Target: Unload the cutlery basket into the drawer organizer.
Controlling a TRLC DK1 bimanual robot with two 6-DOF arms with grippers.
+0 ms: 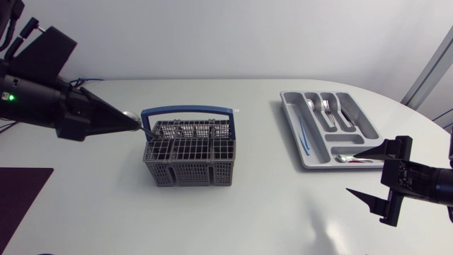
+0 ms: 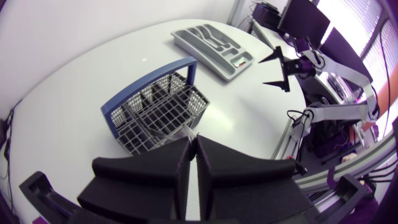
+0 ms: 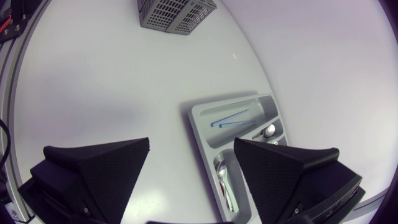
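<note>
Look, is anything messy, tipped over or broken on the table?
Nothing stands out. The cutlery basket stands upright, the drawer organizer lies flat with cutlery inside its compartments, and nothing is spilled on the table. The left end effector grips a spoon at the basket's end.

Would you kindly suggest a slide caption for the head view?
Left gripper pinches a spoon at the cutlery basket; right gripper hangs open near the drawer organizer.
</note>
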